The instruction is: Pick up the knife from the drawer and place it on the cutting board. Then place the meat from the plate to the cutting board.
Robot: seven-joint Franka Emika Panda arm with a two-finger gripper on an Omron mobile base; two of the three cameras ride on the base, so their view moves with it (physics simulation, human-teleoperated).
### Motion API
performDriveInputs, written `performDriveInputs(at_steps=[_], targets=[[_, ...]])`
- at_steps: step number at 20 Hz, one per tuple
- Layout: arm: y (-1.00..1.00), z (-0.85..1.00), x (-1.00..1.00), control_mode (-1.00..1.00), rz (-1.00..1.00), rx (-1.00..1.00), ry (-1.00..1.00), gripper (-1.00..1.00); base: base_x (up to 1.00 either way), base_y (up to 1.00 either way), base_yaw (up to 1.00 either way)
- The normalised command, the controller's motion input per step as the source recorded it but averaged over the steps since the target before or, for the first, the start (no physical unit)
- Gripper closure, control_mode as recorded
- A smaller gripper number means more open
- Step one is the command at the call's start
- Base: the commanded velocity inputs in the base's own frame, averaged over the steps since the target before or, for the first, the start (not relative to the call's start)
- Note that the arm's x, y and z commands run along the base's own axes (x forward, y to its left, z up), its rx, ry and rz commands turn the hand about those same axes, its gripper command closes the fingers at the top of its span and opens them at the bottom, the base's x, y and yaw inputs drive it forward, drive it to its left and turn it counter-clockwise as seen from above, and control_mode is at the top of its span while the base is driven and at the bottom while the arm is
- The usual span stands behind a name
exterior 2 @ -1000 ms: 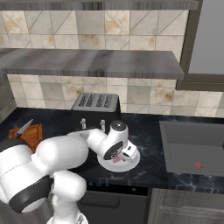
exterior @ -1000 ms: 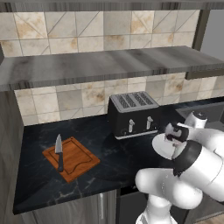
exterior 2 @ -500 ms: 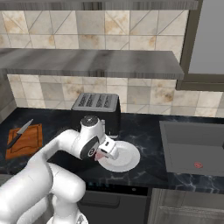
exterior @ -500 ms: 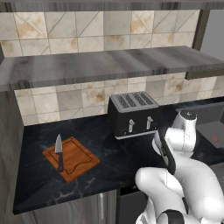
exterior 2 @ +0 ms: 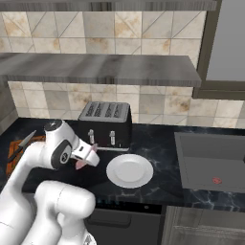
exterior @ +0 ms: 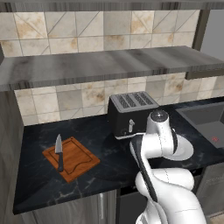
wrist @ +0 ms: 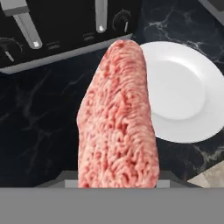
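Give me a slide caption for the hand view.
Gripper holding the meat above the counter, with the bare plate and toaster behind.

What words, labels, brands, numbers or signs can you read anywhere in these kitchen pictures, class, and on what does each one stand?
None: no readable text shows anywhere.
Toaster: its front carries levers and round dials, but no legible marks.
Plate: plain white, unmarked.
Cutting board and knife: no print or brand.
Meat in the gripper: no label.
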Motion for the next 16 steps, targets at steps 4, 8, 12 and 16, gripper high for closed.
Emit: performDriveInputs(at_steps=[4,8,12,16], targets=[[1.0,0.1,-0.01,-1.0,0.04,-0.11,0.1,1.0,0.0,0.0,0.0],[1.0,0.0,0.0,-1.0,0.08,-0.09,0.13,1.0,0.0,0.0,0.0],[0.98,0.0,0.0,-1.0,0.13,-0.03,0.14,1.0,0.0,0.0,0.0],[0.85,0.0,0.09,-1.0,0.18,0.0,0.12,1.0,0.0,0.0,0.0]])
